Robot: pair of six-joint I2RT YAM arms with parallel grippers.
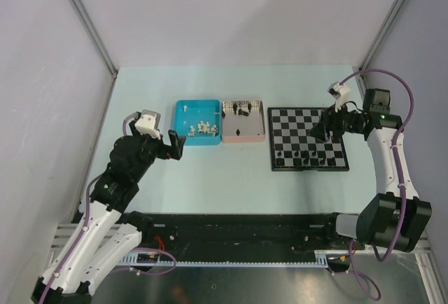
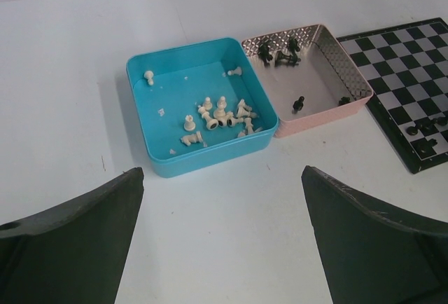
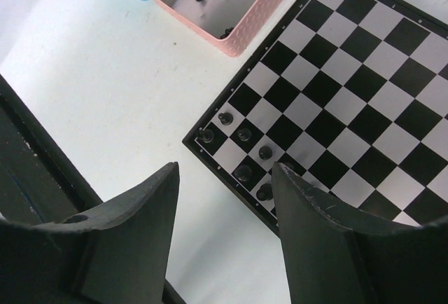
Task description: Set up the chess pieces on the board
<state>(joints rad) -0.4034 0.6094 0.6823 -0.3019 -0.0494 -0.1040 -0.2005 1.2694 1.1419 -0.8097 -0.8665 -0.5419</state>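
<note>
My left gripper [image 2: 222, 178] hangs spread wide before the blue tray [image 2: 210, 158] of white pieces [image 2: 218, 116]; my right gripper [image 3: 225, 174], parted and empty, hovers over the board [image 3: 350, 94], black pieces [image 3: 243, 134] along its near edge.

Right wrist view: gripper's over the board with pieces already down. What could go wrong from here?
1. The black pieces stand on neighbouring squares at the near edge of the board; the right gripper, open high above them, could topple one on its way down.
2. The white pieces lie heaped, several on their sides, in the blue tray; the open left gripper may pinch two or grab one crooked.
</note>
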